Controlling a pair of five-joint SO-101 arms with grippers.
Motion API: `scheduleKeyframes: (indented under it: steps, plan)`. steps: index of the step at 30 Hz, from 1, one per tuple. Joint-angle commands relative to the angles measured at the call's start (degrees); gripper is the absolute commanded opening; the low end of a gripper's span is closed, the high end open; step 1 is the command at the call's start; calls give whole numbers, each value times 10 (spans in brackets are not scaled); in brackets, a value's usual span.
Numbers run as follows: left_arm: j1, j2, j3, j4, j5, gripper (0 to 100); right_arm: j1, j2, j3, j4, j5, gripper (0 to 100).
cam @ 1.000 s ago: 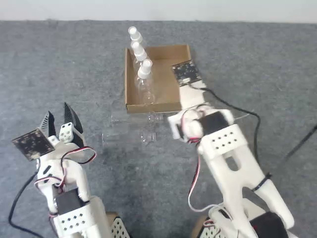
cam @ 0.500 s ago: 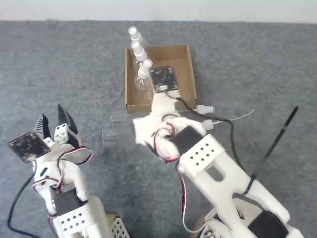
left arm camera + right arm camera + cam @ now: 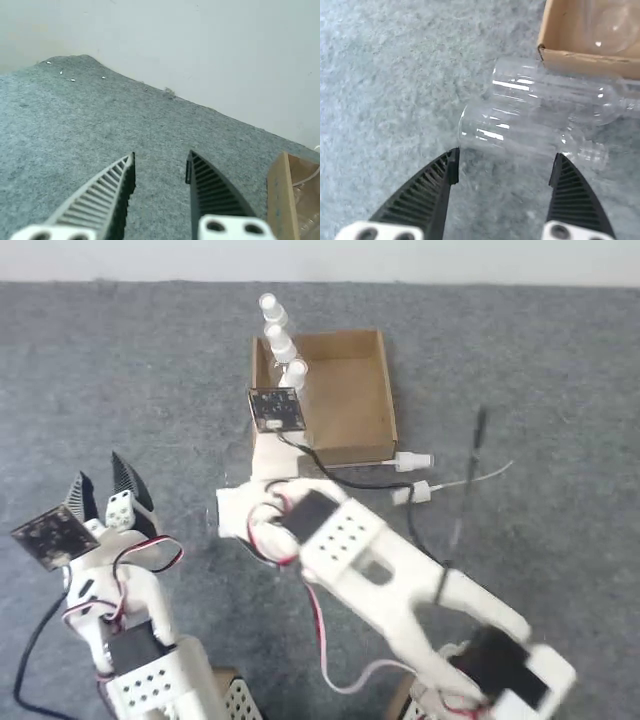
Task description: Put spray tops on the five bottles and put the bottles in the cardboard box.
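Two clear bottles without tops lie side by side on the grey carpet, the nearer bottle and the farther one, just outside a corner of the cardboard box. My right gripper hangs open right over the nearer bottle, which lies crosswise ahead of both fingertips. Three bottles with white spray tops stand along the left wall of the box. Two loose spray tops lie on the carpet right of the box. My left gripper is open and holds nothing, raised at the near left.
The right arm's body stretches across the middle of the carpet and covers the bare bottles in the high view. A black cable trails to its right. A pale wall borders the carpet beyond the left gripper.
The right arm has swung left from beside the box to above the two bare bottles. The left arm has shifted slightly toward the left, its gripper still open.
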State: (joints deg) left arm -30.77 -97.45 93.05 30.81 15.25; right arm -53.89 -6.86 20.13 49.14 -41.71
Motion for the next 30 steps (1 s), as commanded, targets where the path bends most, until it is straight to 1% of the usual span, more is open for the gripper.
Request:
scheduleKeyframes:
  steps: [1, 9, 14, 18, 27, 30]
  plan:
    - [-3, -13, -4, -16, -2, 160, -4, 35, -86, -12, -45, 243]
    - [-4, -13, -4, -16, -2, 160, -3, 107, -145, -7, -86, 243]
    - [-4, -13, -4, -16, -2, 160, -4, 129, -146, -7, -86, 243]
    - [-23, -13, -4, -25, 0, 160, -4, 144, -146, -7, -86, 243]
    - [-22, -13, 2, -36, 0, 160, -4, 190, -143, -6, -86, 243]
    - [-22, -13, 2, -36, 0, 160, -4, 196, -146, 34, -86, 245]
